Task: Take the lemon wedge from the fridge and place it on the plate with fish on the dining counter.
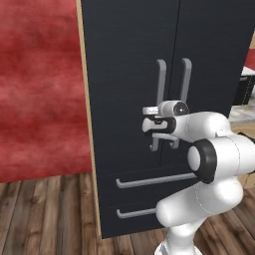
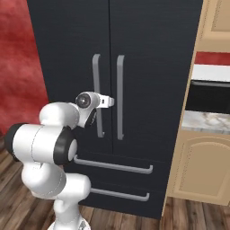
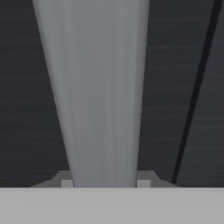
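Gripper [image 3: 104,183] sits clamped around the fridge's [image 1: 129,60] left door handle [image 3: 94,87] (bar at 12 o'clock in hand view), so an off-arc pull risks slipping off.

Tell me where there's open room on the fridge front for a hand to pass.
The fridge doors are bare above the two handles, and so is the left door's panel left of the left handle. It is crowded low on that handle, where the tool straddles the bar, and tight between it and the right handle.
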Robot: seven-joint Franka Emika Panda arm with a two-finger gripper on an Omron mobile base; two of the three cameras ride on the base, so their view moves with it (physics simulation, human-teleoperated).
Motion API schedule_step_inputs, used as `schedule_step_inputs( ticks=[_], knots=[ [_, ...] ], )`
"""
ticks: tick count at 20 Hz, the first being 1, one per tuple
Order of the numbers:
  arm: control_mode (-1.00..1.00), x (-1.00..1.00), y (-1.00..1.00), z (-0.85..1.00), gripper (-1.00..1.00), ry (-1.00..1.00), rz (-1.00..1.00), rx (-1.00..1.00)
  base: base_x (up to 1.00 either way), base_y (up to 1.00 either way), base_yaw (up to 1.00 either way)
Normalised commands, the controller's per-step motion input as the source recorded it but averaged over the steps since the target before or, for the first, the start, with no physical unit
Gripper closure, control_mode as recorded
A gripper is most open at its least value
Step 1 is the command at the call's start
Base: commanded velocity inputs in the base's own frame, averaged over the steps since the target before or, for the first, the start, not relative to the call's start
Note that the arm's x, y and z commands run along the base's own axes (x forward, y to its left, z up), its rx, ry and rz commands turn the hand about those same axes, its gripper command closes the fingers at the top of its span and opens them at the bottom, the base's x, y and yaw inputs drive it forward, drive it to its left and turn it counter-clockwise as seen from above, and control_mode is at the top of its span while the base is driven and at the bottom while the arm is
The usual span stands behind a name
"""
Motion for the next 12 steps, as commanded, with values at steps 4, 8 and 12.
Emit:
schedule_step_inputs(
  ticks=[4, 8, 12],
  knots=[
    [-1.0, 0.0, 0.01, 0.0, 1.0, 0.0, 0.0, 0.0, 0.0, 0.0, 0.0],
    [-1.0, 0.0, 0.36, 0.23, 1.0, 0.0, 0.0, 0.0, 0.0, 0.0, 0.0],
    [-1.0, -0.08, 0.77, 0.78, 1.0, 0.06, 0.0, 0.02, 0.0, 0.0, 0.0]
  ],
)
